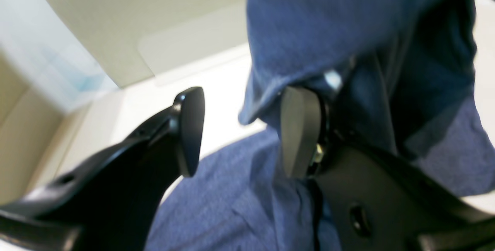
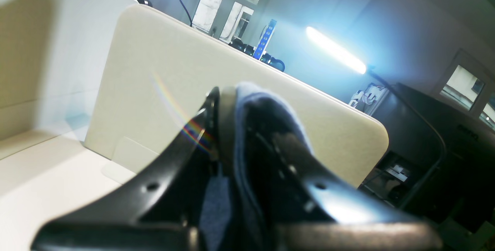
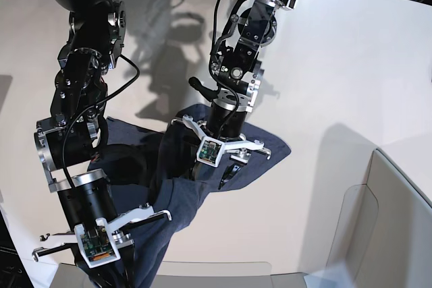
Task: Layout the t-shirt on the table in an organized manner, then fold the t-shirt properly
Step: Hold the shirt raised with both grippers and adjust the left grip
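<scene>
Honestly, barely started: the t-shirt is bunched on the bench, right fingers clamped on it, left fingers apart.

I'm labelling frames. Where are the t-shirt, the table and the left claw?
t-shirt (image 3: pixel 179 200), base view, on the hanging fold.
table (image 3: pixel 337 65), base view, on bare tabletop.
left claw (image 1: pixel 236 131), left wrist view, midway between its open fingertips.
</scene>
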Controlling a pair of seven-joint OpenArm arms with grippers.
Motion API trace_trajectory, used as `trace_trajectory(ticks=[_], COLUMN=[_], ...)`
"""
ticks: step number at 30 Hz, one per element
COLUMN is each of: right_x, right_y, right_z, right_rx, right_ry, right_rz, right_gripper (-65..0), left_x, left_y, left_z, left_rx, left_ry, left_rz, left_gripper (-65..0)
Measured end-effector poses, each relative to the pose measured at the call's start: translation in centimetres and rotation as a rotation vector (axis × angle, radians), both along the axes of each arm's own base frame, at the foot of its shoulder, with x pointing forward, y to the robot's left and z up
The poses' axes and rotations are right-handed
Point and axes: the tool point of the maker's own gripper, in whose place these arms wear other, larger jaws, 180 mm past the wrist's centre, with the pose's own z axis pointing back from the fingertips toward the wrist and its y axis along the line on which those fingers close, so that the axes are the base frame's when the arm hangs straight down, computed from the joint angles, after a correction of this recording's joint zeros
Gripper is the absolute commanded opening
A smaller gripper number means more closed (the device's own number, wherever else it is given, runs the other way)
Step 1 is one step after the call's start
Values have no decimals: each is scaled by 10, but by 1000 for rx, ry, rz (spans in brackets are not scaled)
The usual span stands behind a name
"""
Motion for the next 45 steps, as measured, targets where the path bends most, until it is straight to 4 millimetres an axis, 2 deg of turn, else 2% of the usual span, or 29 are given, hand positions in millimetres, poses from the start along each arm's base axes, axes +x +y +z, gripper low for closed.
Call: trace_trajectory(ticks=[5,10,16,23,29,33,38,40,45], right_x=[0,-1,0,-1,-1,-1,-1,-1,-7], right_y=[4,6,6,10,11,11,16,23,58], right_z=[1,1,1,0,0,1,5,6,7], right_rx=[19,32,30,48,54,54,73,60,-28], right_ry=[2,2,3,7,8,5,-2,-3,-25], right_rz=[8,14,12,21,24,23,17,7,42], right_gripper=[-650,-650,-650,-650,-650,-650,-650,-650,-650], left_x=[3,5,5,21,25,26,25,25,22], left_y=[0,-3,-4,-4,-6,-6,-6,-6,-6], left_z=[7,-9,-15,8,-4,0,-4,-5,-9], left_rx=[-3,13,19,24,41,39,40,40,39], left_ry=[-25,16,32,-26,10,-6,6,6,16], left_rz=[-2,-7,-9,-9,-12,-13,-13,-13,-14], left_gripper=[-354,-354,-354,-354,-354,-354,-354,-354,-354])
